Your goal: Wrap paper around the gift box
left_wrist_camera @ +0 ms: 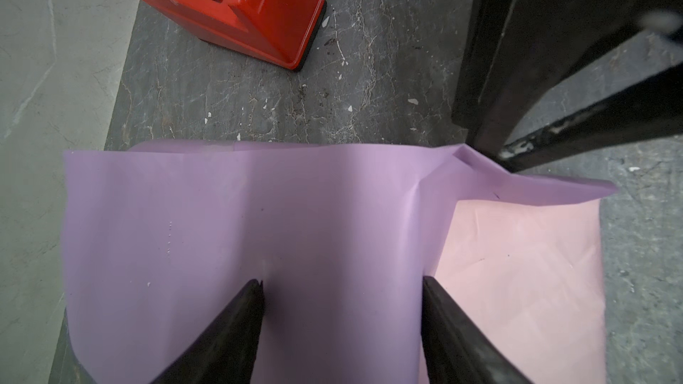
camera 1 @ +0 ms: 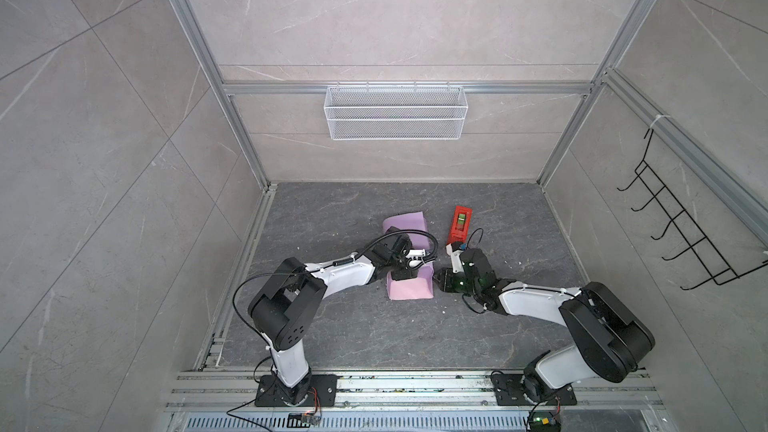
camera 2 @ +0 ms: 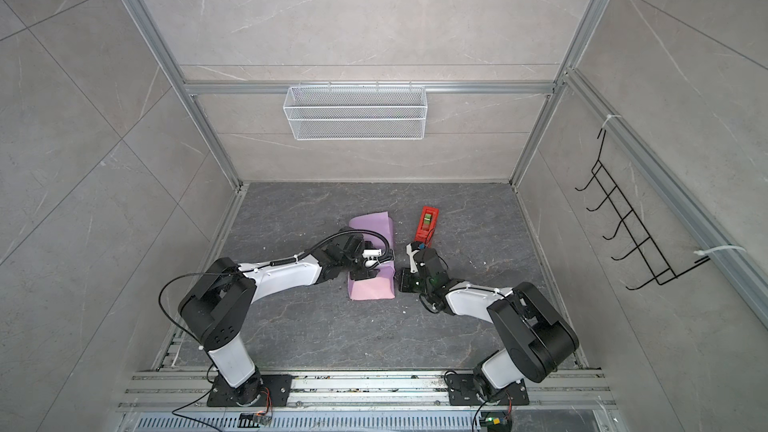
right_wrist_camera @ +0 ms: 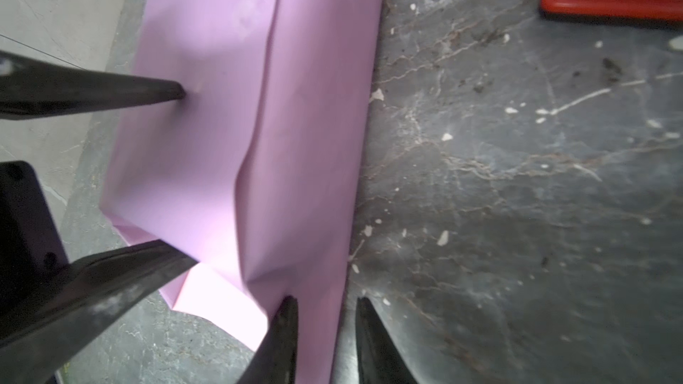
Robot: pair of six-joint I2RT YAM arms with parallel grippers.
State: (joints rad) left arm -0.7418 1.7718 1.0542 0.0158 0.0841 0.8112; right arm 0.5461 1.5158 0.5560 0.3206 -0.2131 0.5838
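Observation:
The paper (camera 1: 409, 290) (camera 2: 370, 290) lies folded into a parcel mid-table, lilac side out, with its pale pink side showing at the near end (left_wrist_camera: 517, 271). The gift box is hidden under it. My left gripper (left_wrist_camera: 342, 280) (camera 1: 401, 274) is open, with one fingertip on the lilac paper's top (right_wrist_camera: 221, 105) and the other just past its near edge. My right gripper (right_wrist_camera: 326, 299) (camera 1: 438, 280) is at the parcel's right side. Its jaws are narrow and straddle the paper's edge, one fingertip on the paper and the other over the table, with a gap still visible.
A red tape dispenser (camera 1: 459, 224) (left_wrist_camera: 251, 12) stands just behind the right gripper, right of the parcel. A white wire basket (camera 1: 395, 112) hangs on the back wall and a black hook rack (camera 1: 685, 234) on the right wall. Small white flecks dot the dark tabletop.

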